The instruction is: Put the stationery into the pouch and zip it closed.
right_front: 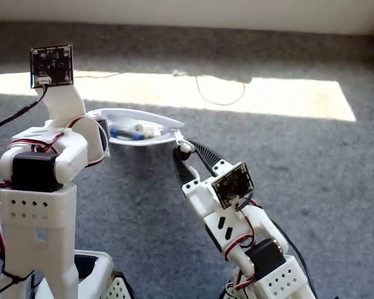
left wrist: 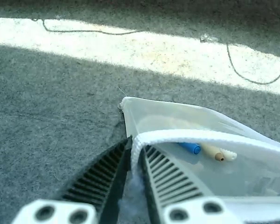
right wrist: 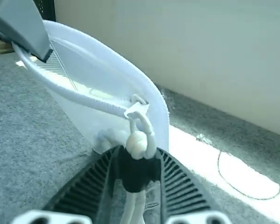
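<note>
A translucent white pouch (right_front: 140,134) hangs open above the grey carpet between the two arms. Inside it are a blue-capped pen (left wrist: 190,148) and a beige-tipped one (left wrist: 215,156). My left gripper (left wrist: 132,156) is shut on the pouch's rim at the end nearest its arm (right_front: 50,168). At the other end, my right gripper (right wrist: 136,175) is shut on the zipper pull (right wrist: 138,141), a white cord with a bead hanging from the slider (right wrist: 137,110). In the high view the right gripper (right_front: 188,159) sits just below the pull (right_front: 186,147).
A thin cable (right_front: 221,93) loops across the sunlit strip of carpet (right_front: 287,99) behind the pouch. A pale wall (right wrist: 214,51) runs along the far edge. Open carpet lies to the right of the arms.
</note>
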Robot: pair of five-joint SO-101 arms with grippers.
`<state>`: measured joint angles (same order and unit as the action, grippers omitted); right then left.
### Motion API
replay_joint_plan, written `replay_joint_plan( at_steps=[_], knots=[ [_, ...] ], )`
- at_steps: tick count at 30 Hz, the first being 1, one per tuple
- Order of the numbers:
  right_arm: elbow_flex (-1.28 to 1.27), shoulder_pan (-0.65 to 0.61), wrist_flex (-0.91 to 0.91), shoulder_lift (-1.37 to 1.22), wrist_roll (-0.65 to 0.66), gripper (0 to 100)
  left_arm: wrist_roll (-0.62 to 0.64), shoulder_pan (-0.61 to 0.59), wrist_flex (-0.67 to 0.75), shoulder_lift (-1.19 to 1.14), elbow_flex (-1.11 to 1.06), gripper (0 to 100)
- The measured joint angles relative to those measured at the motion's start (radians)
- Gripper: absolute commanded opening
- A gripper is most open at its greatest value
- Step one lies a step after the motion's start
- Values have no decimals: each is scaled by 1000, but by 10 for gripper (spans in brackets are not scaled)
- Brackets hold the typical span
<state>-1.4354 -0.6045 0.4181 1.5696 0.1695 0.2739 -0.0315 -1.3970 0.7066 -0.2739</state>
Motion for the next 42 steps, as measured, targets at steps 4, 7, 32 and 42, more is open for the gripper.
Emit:
replay_joint_plan(
  at_steps=[4,7,32,42],
  knots=[
    [34,-2,95,0,29,9,-29,0,0,0,0,7],
    [64,-2,176,0,60,9,-63,2,28,0,0,22],
    [272,2,666,115,206,8,-143,347,368,-175,2,252],
    [272,0,666,229,232,8,-144,466,265,-290,193,260]
  ],
)
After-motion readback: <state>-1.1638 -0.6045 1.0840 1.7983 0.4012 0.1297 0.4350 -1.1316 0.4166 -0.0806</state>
